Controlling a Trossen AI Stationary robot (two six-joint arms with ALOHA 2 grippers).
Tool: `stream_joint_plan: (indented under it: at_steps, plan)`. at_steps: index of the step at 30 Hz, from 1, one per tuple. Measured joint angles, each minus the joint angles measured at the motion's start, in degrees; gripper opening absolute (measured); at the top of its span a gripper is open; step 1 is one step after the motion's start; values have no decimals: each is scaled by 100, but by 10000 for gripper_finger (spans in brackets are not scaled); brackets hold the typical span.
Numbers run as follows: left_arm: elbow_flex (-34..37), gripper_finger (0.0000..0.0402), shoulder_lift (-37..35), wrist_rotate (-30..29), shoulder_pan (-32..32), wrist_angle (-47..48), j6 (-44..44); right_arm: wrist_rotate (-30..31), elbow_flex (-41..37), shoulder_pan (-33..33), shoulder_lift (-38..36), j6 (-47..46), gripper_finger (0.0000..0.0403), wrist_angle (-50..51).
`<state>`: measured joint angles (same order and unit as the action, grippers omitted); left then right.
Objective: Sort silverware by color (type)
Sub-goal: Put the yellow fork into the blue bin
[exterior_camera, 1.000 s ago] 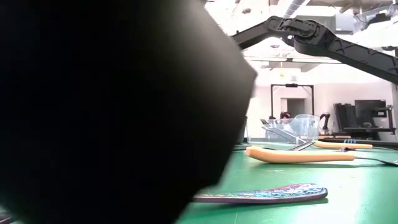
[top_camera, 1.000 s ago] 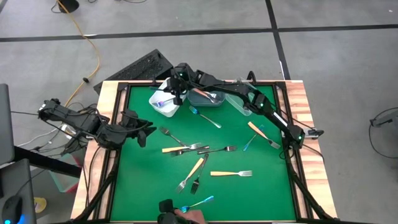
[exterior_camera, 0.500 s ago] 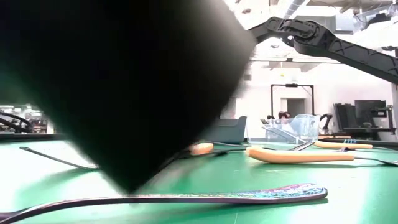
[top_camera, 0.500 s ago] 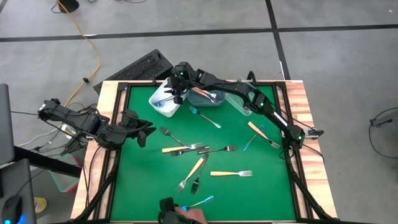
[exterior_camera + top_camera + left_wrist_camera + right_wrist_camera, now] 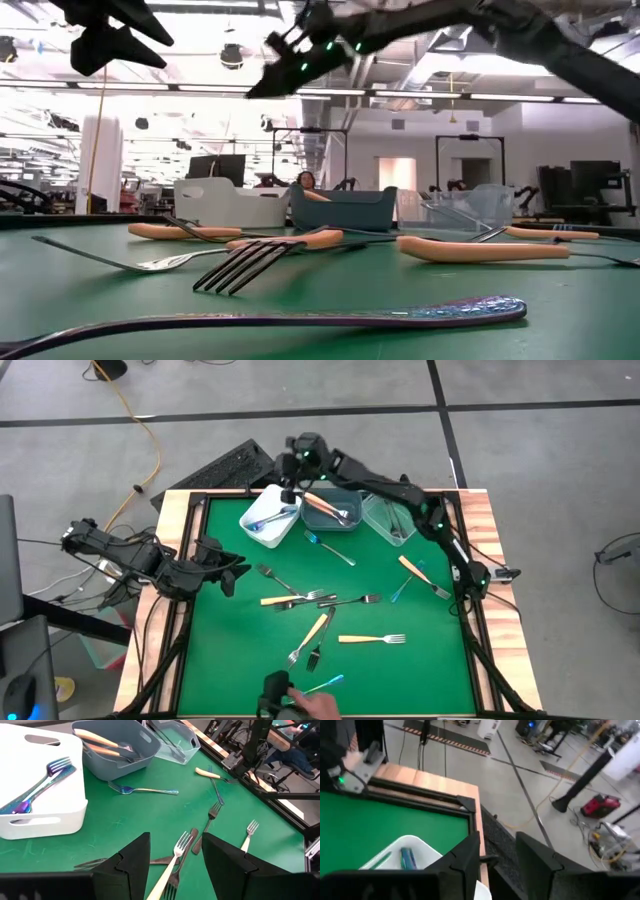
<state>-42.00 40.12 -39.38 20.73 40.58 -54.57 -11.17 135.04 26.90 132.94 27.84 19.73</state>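
Loose silverware lies on the green table [image 5: 230,660]: orange-handled forks [image 5: 372,639] [image 5: 290,600], black-handled ones [image 5: 350,600], blue ones [image 5: 330,547] [image 5: 405,588]. At the far edge stand a white bin [image 5: 252,512] holding blue forks [image 5: 35,787], a grey-blue bin [image 5: 333,520] with orange-handled pieces [image 5: 102,742], and a clear bin [image 5: 388,520]. My right gripper [image 5: 293,475] [image 5: 497,840] hangs open high over the far edge, beside the white bin, with nothing between its fingers. At the table's left side my left gripper [image 5: 238,570] [image 5: 175,840] stands open above the cloth, holding nothing.
A person's hand [image 5: 305,705] and a dark object [image 5: 272,685] are at the near edge, next to a blue fork [image 5: 325,684]. A dark keyboard-like thing [image 5: 235,465] lies beyond the far left corner. Wooden rails [image 5: 490,520] frame the table.
My right gripper has risen from just over the white bin and drawn back toward the table's far edge. The dark shape that blocked the low view has moved aside, so the forks on the table show there now.
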Motion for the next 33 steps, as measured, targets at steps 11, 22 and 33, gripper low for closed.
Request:
stream_joint_plan:
  at_steps: [11, 22, 33]
  plan:
    - [0, 162, 0, -76, -1, -15, -530, 1042, -8, 173, -1781, -257, 146, 2894]
    - [0, 162, 0, -183, -294, 0, -341, 723, -237, 450, -2418, -1482, 146, 6998]
    - [0, 162, 1, 206, -446, 2, 49, 1117, -3664, -29, -3970, -3105, 146, 6593]
